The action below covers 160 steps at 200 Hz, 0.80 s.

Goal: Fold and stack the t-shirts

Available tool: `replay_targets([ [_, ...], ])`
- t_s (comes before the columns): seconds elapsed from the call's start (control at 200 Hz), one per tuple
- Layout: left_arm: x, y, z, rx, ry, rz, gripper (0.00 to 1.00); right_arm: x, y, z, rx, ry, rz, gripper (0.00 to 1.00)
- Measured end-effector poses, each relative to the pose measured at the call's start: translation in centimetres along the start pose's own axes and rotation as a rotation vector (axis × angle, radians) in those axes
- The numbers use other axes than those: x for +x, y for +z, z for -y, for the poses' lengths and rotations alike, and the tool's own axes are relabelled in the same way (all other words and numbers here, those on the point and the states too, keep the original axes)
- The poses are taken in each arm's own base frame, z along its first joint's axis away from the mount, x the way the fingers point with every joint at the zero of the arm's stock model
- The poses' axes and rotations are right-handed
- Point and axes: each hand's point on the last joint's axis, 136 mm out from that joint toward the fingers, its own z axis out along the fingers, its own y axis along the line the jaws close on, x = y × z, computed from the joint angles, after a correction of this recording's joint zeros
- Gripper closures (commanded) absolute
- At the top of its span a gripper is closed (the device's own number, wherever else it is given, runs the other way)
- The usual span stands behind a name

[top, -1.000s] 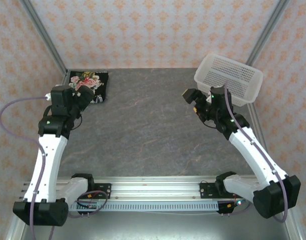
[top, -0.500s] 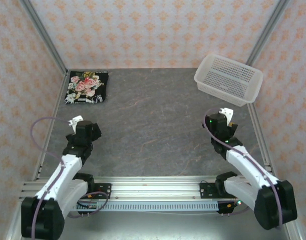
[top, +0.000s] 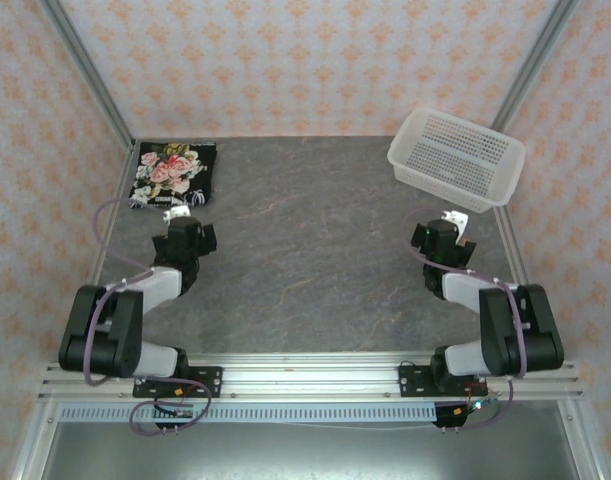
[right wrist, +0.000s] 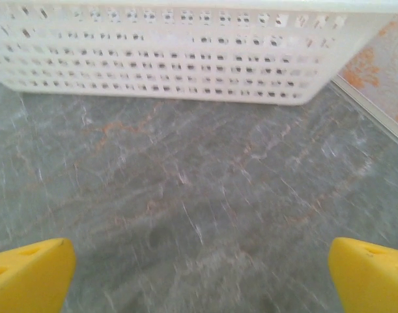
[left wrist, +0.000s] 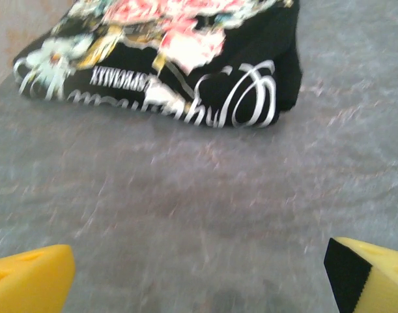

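Bright, even, diffuse light fills the overhead view, which is sharp, with only faint soft shadows on the grey tabletop point(top: 305, 250). Both wrist views are smeared by motion blur: the t-shirt point(left wrist: 185, 65) print and the basket point(right wrist: 159, 59) holes look soft.

Black t-shirt point(top: 173, 174), folded into a compact rectangle, print side up: pink roses, pale leaves and white looping script on black. Flat on the grey table point(top: 315, 260) in its far-left corner, layers stacked, near edge thick and rounded in the left wrist view.
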Motion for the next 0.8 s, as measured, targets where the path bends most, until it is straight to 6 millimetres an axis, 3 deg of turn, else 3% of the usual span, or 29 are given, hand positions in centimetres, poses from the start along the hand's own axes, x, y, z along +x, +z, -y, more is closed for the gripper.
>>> replay_targets([
  [0.095,0.0,-0.4,0.1,0.019,-0.013,0.08,0.0,0.5,0.3,0.1,-0.028,0.019,0.022,0.01],
  [0.23,2.9,-0.7,-0.7,0.003,-0.003,0.056,0.0,0.6,0.0,0.2,-0.039,0.032,0.054,0.01],
  [0.43,0.7,-0.5,0.0,0.016,-0.008,0.116,0.0,-0.6,0.1,-0.8,-0.048,0.023,0.085,0.01],
  [0.801,0.5,-0.6,0.2,0.009,-0.001,0.124,0.0,-0.7,0.1,-1.0,-0.053,0.009,0.088,0.01],
])
